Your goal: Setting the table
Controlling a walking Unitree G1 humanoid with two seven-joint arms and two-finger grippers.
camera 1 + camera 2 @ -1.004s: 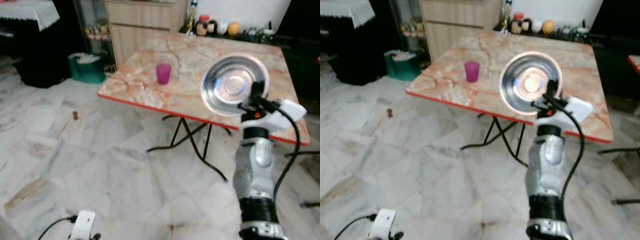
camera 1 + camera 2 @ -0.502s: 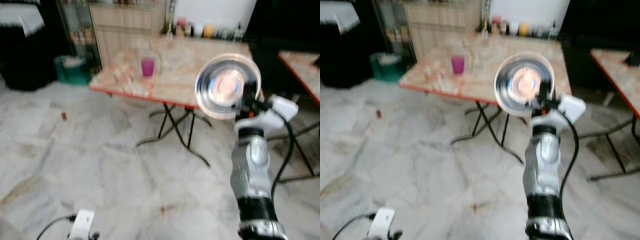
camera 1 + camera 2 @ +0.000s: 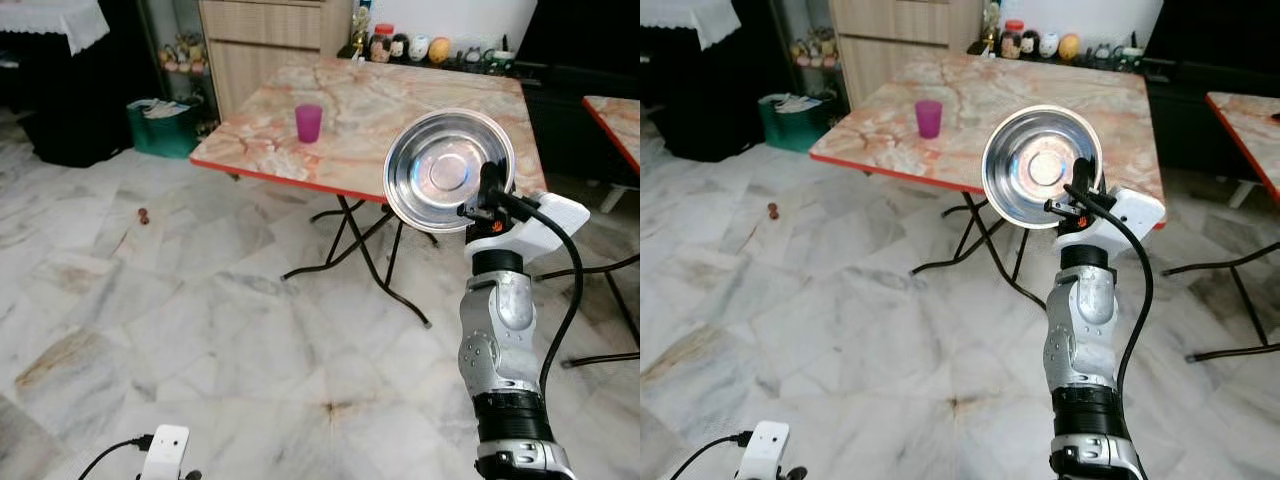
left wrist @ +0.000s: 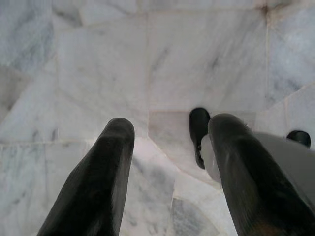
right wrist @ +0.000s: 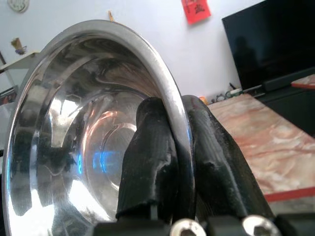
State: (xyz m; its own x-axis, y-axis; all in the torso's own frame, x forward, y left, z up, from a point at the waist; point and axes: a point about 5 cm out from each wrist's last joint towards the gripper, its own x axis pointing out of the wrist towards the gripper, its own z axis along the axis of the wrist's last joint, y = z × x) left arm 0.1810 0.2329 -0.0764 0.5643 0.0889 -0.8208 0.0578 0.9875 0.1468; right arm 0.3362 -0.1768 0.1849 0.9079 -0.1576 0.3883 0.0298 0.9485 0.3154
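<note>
At the end of the raised right arm, the right gripper point(image 3: 488, 192) pinches the rim of a steel bowl point(image 3: 448, 170), one black finger inside the rim and one outside, as the right wrist view shows point(image 5: 170, 162). The bowl point(image 5: 93, 142) is held up on edge in the air, its shiny hollow facing the camera, its rim clamped at the lower right side. It hangs in front of the near right corner of a folding table point(image 3: 400, 100), above the floor and not touching the tabletop.

The table has a pink marble-pattern top with a red edge and black crossed legs. A purple cup point(image 3: 309, 123) stands upright on it near the left front edge, well apart from the bowl. Beyond the table's far edge, jars and bottles point(image 3: 400, 45) sit in a row against the wall, beside a wooden cabinet point(image 3: 270, 40). A green basket point(image 3: 160, 125) sits on the floor to the left of the table. A second red-edged table point(image 3: 615, 115) shows at the far right.

Low down on the left, the left gripper point(image 4: 167, 162) hangs over the white marble floor point(image 3: 150, 300), its two fingers spread apart with nothing between them.
</note>
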